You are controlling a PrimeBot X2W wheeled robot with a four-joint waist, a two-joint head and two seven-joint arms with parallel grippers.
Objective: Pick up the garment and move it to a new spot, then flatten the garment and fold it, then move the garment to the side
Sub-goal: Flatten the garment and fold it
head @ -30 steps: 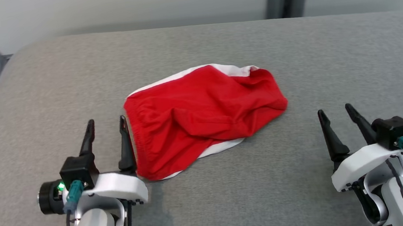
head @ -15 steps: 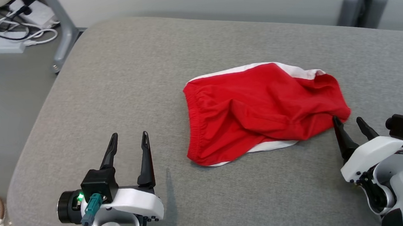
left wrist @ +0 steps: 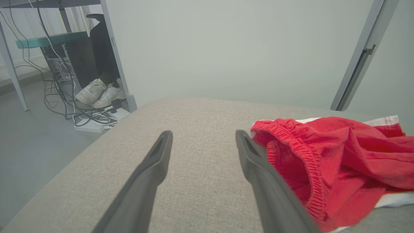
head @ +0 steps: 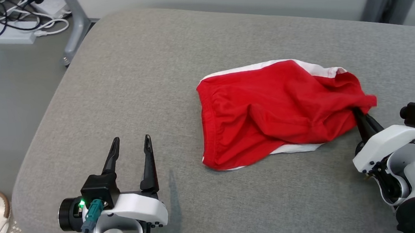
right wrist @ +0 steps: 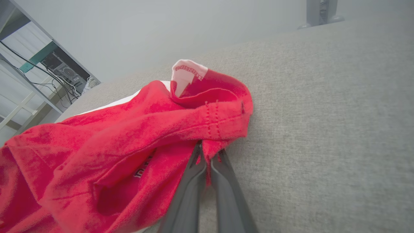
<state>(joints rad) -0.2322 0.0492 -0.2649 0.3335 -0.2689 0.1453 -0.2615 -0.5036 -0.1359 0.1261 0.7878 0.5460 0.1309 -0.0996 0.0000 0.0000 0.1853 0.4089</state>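
right pincer clenched on garment edge | left pincer released, apart, left of garment

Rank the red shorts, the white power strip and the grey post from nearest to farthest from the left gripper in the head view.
1. The red shorts, on the cushion just right of the left gripper.
2. The white power strip, on the floor, far left.
3. The grey post, far right.

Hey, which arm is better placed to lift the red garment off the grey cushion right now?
Right. The right gripper is shut on an edge of the red garment; the left gripper stands open beside the waistband, holding nothing.
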